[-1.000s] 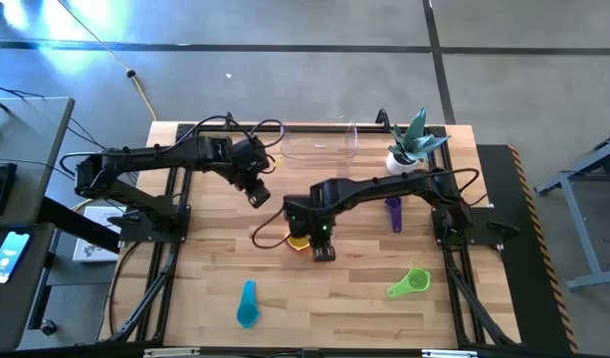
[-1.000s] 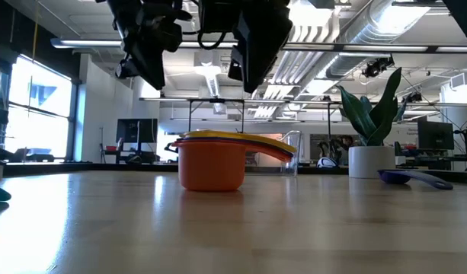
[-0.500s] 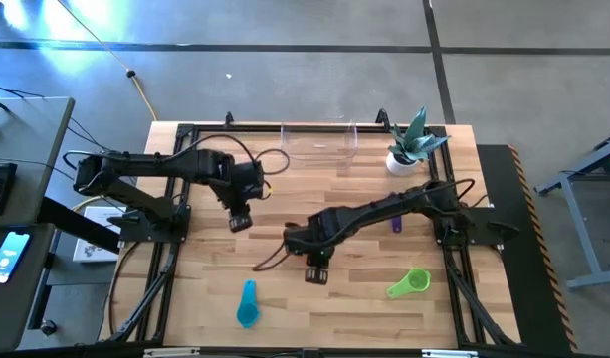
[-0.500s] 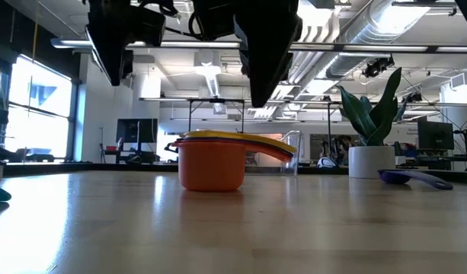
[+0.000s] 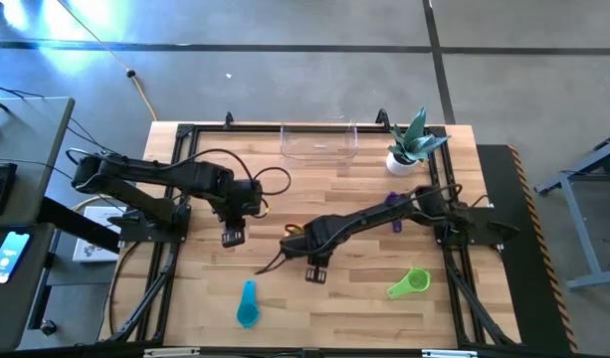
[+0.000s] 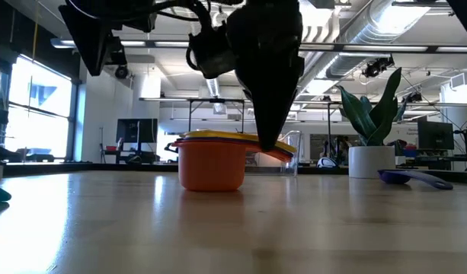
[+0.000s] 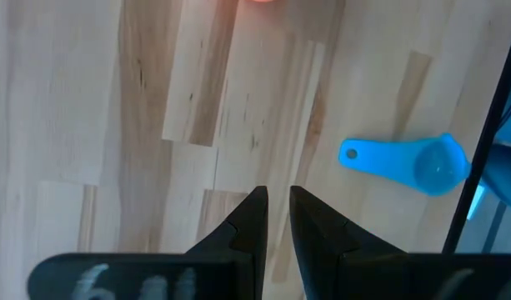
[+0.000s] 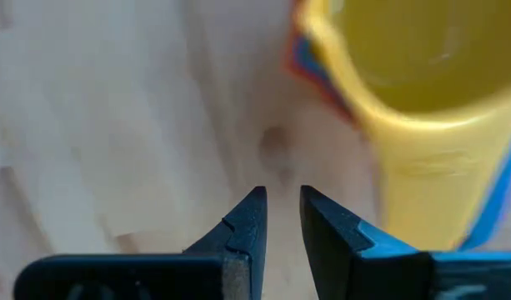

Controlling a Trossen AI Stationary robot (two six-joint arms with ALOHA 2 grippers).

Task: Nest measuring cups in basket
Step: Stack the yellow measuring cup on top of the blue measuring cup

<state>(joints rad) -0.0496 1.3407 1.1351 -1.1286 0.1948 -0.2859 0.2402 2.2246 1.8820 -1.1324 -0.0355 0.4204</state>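
From above, the left end effector (image 5: 232, 236) nears the teal cup (image 5: 247, 303). Low down, the nested stack (image 6: 212, 160) sits on the desk. Wrist views show both end effectors narrow, seemingly empty: open before descending.

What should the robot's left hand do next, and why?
Probably move the left gripper over the handle of the teal cup. That gripper hangs empty above bare wood, and the teal cup lies alone close by, apart from the stacked cups beside the right gripper.
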